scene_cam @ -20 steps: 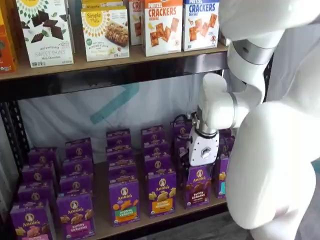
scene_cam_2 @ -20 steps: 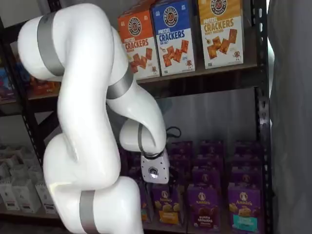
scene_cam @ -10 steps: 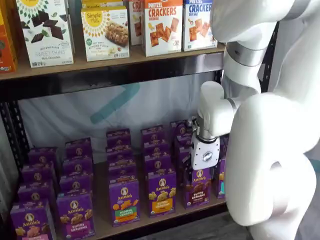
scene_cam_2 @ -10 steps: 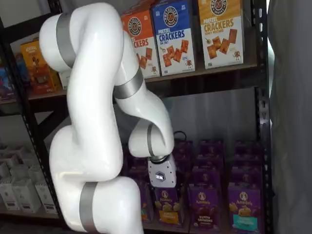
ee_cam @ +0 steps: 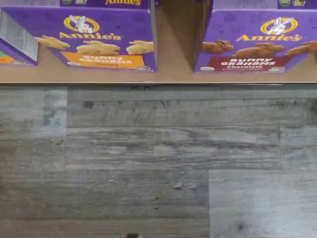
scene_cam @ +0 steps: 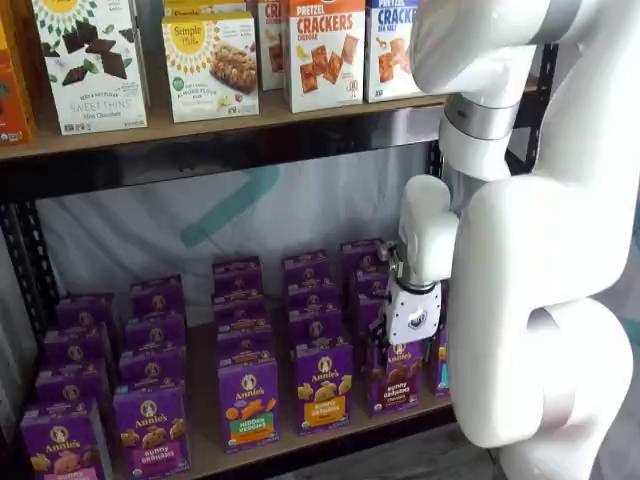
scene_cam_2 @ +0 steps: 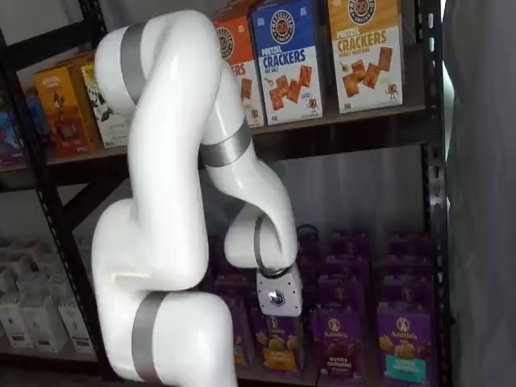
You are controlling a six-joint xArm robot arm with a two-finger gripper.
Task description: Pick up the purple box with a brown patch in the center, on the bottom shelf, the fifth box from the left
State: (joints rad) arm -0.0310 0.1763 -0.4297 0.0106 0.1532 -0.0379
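Note:
The purple box (scene_cam: pixel 395 378) with dark brown bunny cookies on its front stands at the front of the bottom shelf (scene_cam: pixel 203 440), in the row's right part. It also shows in a shelf view (scene_cam_2: pixel 337 344) and in the wrist view (ee_cam: pixel 257 44), with a dark red "Chocolate" band. My gripper (scene_cam: pixel 405 343) hangs just above and in front of this box; its white body shows in both shelf views (scene_cam_2: pixel 276 298). The fingers are dark against the boxes and no gap shows.
Beside the target stand a purple carton with an orange band (scene_cam: pixel 323 388) and one with a teal band (scene_cam_2: pixel 401 347). More purple cartons fill the rows behind. Cracker boxes (scene_cam: pixel 325 50) stand on the upper board. The white arm (scene_cam: pixel 530 300) is at the right, with grey plank floor (ee_cam: pixel 158 163) below.
The gripper has moved down and slightly right, closer to the top of the chocolate box. The arm's upper links have swung along with it. No box has moved.

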